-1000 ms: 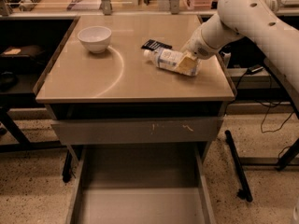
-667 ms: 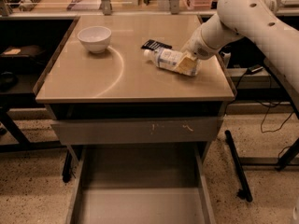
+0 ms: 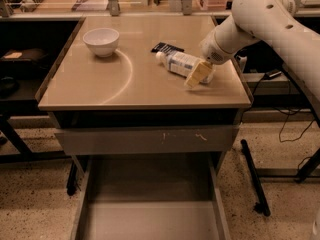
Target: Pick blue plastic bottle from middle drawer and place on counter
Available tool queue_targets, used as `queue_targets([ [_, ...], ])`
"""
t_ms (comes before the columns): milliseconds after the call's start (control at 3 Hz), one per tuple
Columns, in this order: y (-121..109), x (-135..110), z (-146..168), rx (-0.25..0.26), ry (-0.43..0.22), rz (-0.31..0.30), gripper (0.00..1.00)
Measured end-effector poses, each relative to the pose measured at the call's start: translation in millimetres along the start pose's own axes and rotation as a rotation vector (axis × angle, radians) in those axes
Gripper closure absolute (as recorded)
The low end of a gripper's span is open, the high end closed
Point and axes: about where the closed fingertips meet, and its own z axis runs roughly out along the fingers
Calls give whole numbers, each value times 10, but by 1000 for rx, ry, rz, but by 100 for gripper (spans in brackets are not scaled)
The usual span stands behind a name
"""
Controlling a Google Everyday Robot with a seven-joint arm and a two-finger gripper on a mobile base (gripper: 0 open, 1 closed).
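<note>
The blue plastic bottle (image 3: 178, 63) lies on its side on the counter (image 3: 100, 86), right of centre, with its white cap pointing to the back left. My gripper (image 3: 199, 73) is at the bottle's right end, low over the counter, and covers that end. The white arm reaches in from the upper right. The middle drawer (image 3: 150, 219) stands pulled open below at the front, and its grey floor is bare.
A white bowl (image 3: 101, 41) stands at the counter's back left. A flat black calculator (image 3: 167, 48) lies just behind the bottle's cap. A shut grey drawer front with scratch marks (image 3: 145, 140) is under the counter. Black desks flank both sides.
</note>
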Motion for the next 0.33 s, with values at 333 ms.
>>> queue_targets([
  [333, 0, 0, 0, 0, 0, 0, 0],
])
